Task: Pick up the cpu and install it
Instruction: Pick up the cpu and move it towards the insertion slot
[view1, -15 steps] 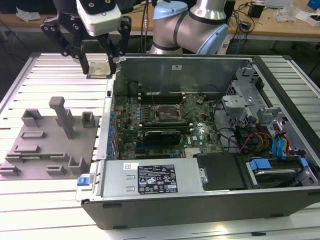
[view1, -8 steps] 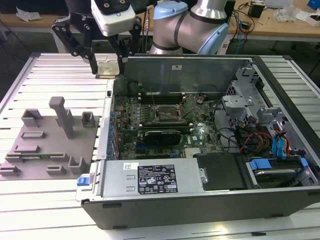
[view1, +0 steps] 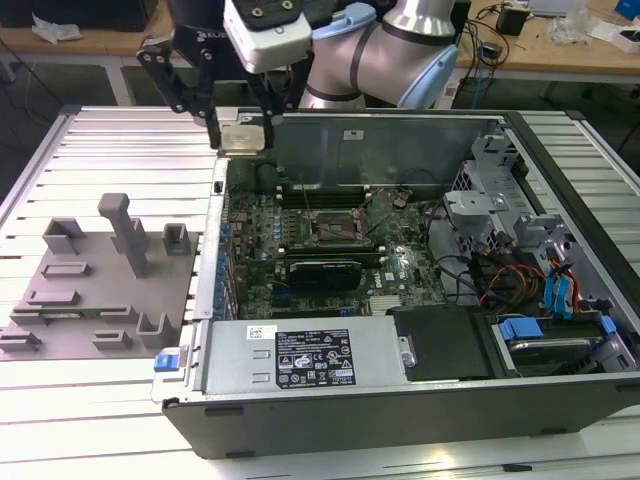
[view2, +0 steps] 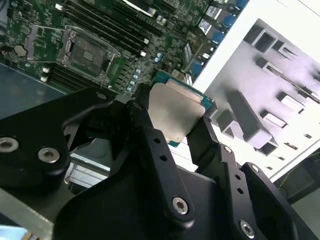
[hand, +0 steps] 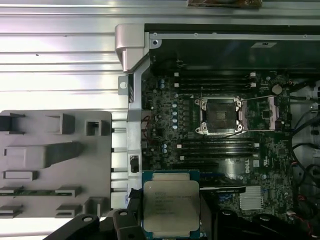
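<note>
The cpu (view1: 243, 136) is a thin square chip with a pale silver top, held in the air by my gripper (view1: 241, 138), which is shut on its edges. It hangs above the far left corner of the open computer case, in the exterior view's left half. In both wrist views the cpu (view2: 175, 114) (hand: 171, 204) shows between the black fingers (view2: 145, 135). The open motherboard socket (view1: 338, 229) (hand: 220, 116) (view2: 87, 52) lies lower and toward the exterior view's right of the chip, with its metal frame up.
A grey plastic tray (view1: 95, 290) with upright blocks lies on the slatted table left of the case. The case wall (view1: 380, 150) stands up behind the board. Drive cages and cables (view1: 530, 270) crowd the right side. Memory slots flank the socket.
</note>
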